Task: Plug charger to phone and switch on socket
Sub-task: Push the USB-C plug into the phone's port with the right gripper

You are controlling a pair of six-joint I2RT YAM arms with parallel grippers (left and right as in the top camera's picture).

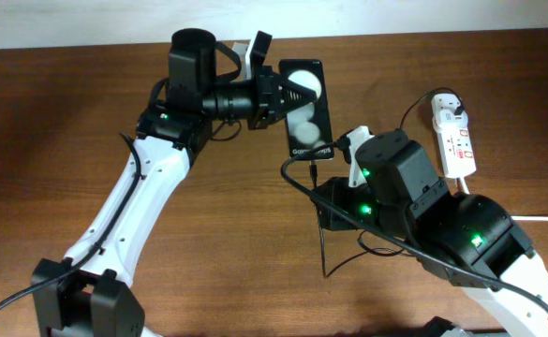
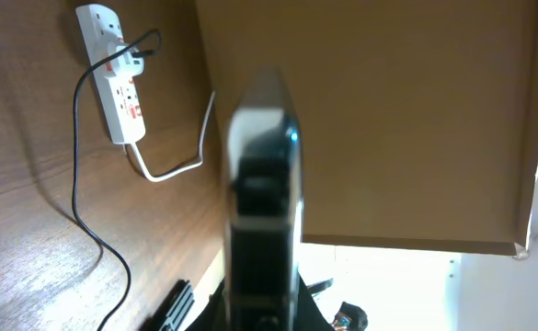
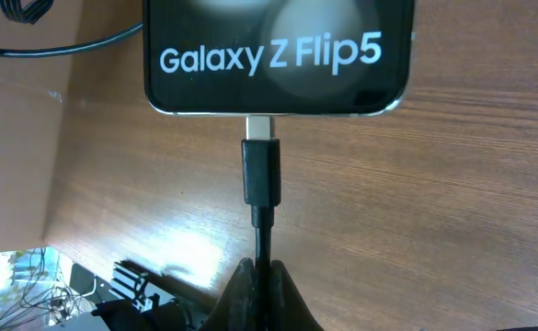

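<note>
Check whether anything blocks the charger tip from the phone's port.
Nothing visible does. The charger, pinched by the right gripper, lines up with the phone, its metal tip meeting the bottom edge.

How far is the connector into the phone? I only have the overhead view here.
Observer: The right wrist view shows the connector lined up at the phone port, with a strip of bare metal tip showing between them, so it does not look fully seated.
Operator: Where are the right fingers holding?
Observer: The right fingers pinch the cable just behind the connector, in line with it.
Operator: Is the phone sitting straight on the left side?
Observer: In the left wrist view the phone shows edge-on and centred in the frame, not skewed.
</note>
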